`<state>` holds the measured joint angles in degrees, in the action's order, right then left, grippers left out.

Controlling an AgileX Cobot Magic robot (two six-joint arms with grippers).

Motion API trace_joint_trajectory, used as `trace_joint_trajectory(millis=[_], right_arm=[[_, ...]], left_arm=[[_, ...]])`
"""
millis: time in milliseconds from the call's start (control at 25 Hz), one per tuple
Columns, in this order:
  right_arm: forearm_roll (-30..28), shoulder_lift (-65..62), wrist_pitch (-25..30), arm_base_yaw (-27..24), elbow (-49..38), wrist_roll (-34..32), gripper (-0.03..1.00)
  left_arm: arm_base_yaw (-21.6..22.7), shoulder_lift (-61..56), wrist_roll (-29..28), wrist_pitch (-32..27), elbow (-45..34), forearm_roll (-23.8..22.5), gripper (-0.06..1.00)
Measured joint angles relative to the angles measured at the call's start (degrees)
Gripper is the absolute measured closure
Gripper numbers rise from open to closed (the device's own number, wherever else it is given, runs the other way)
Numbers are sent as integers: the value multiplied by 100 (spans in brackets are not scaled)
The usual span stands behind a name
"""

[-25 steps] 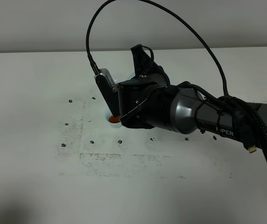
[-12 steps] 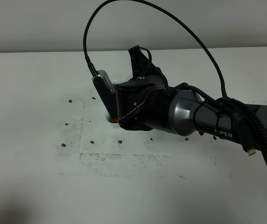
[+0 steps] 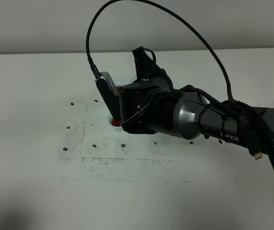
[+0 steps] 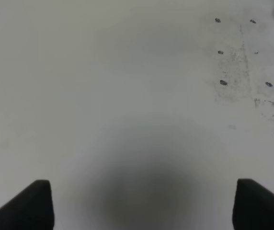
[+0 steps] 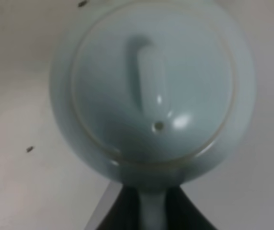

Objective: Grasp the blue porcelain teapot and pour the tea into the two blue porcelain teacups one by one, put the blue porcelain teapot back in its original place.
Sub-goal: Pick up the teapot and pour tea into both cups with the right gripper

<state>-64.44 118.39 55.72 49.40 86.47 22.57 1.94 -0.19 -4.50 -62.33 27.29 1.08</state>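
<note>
One arm, the right, fills the middle of the high view, reaching across the white table toward its far centre. Its gripper is mostly hidden behind its own dark wrist housing. In the right wrist view the teapot sits close under the camera, pale blue, its lid and long knob facing the lens, a small vent hole beside the knob. The handle runs back between the two dark fingers, which press on it from both sides, so the right gripper is clamped on the teapot. In the high view the pot is almost wholly covered by the arm.

A cup shows just at the wrist's left edge, with reddish tea inside; the second cup is partly visible just above it. A black cable loops high above the arm.

Left gripper: both fingertips show well apart over bare table, holding nothing, with small dark marks further off.
</note>
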Motion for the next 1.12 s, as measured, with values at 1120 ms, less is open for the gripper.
trace_joint_trajectory(millis=[1120], right_arm=[[-190, 0, 53, 128, 0, -103, 92]], left_arm=[[0, 0, 0, 0, 0, 0, 22]])
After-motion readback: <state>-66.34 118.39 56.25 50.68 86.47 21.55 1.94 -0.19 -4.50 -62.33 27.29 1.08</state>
